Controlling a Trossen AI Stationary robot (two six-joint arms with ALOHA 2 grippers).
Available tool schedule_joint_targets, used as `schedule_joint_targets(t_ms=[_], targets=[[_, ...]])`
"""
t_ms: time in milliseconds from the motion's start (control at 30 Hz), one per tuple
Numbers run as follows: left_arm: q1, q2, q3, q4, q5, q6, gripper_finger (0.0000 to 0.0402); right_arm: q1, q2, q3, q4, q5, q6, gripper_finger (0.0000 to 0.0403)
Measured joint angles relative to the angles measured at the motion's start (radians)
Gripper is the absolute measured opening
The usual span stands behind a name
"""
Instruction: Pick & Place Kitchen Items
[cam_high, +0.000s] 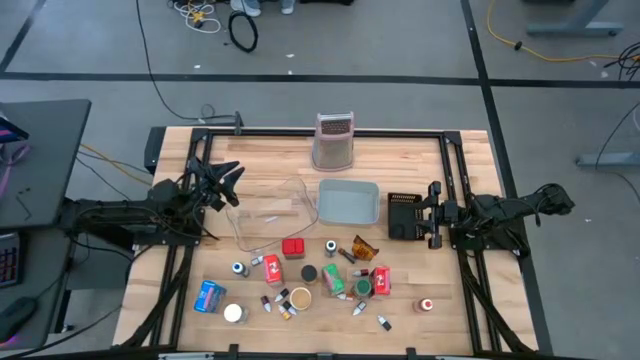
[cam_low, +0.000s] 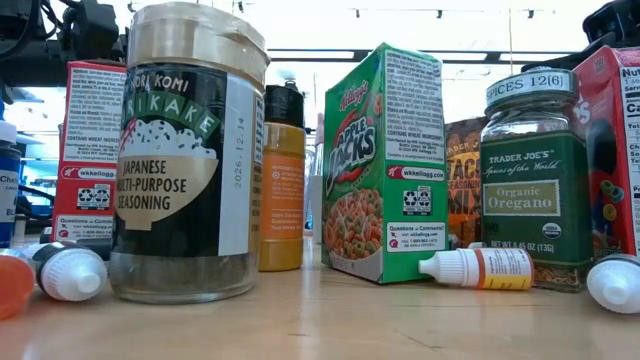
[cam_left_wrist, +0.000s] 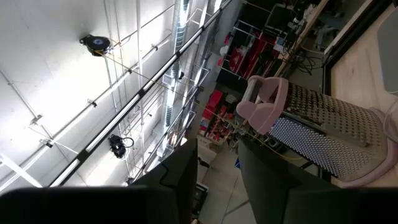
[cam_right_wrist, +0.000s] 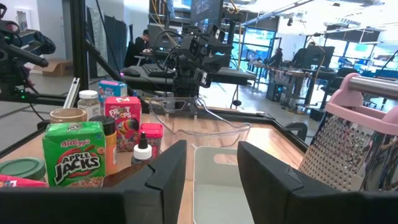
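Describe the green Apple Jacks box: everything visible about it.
The Apple Jacks box is a small green cardboard cereal carton standing upright on the wooden table, unopened as far as can be seen. Its front shows the red Kellogg's logo, the Apple Jacks name and a cereal picture; its side panel carries white print and a code square. It stands among the other goods, left of the oregano jar, with a white dropper bottle lying by its base. No gripper touches it.

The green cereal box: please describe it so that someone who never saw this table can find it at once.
Start at the grey tray in the table's middle, then look toward the cluster of small goods on the near side. The green cereal box stands there, beside an oregano jar. It is the only green box, printed "Apple Jacks"; the boxes near it are red.
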Motion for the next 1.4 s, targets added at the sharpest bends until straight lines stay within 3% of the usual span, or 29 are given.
schedule_joint_targets(t_ms=[1400], targets=[[0.0,0.0,0.0,0.0,0.0,0.013,0.0126,0.0,0.0,0.0,0.0,0.0,0.0,0.0153]])
